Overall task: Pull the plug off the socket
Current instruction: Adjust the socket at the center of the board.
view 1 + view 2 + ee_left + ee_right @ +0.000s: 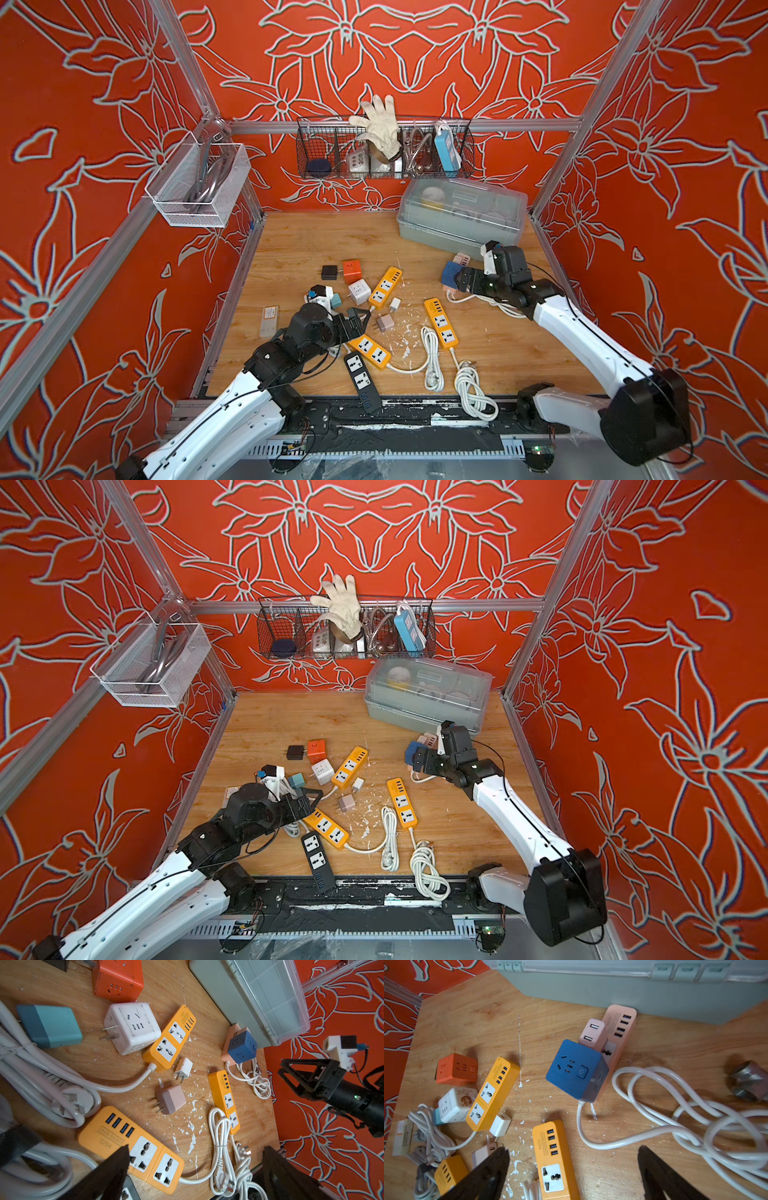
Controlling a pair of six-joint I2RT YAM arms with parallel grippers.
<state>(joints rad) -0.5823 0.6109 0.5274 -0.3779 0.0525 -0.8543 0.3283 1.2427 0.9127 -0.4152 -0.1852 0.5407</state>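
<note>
A pink power strip point(620, 1028) lies against the grey box at the back right, its white cord point(654, 1126) coiled beside it. A blue cube plug point(575, 1068) sits tilted on the strip's near socket, and I cannot tell whether its pins are in. A small pink USB charger point(592, 1034) stands plugged in behind it. In both top views my right gripper point(457, 282) point(420, 761) hovers just beside the blue cube point(449, 271). It is open, and the cube lies ahead of its fingertips point(496, 1163), not between them. My left gripper point(357, 318) is open and empty over an orange strip point(133, 1147).
Three orange power strips, including one in the middle point(441, 323), a black strip point(362, 379), loose chargers and cube adapters point(359, 291) and coiled white cords point(471, 386) litter the wooden table point(316, 241). A lidded grey box point(461, 216) stands at the back right. Wire baskets point(384, 147) hang on the walls.
</note>
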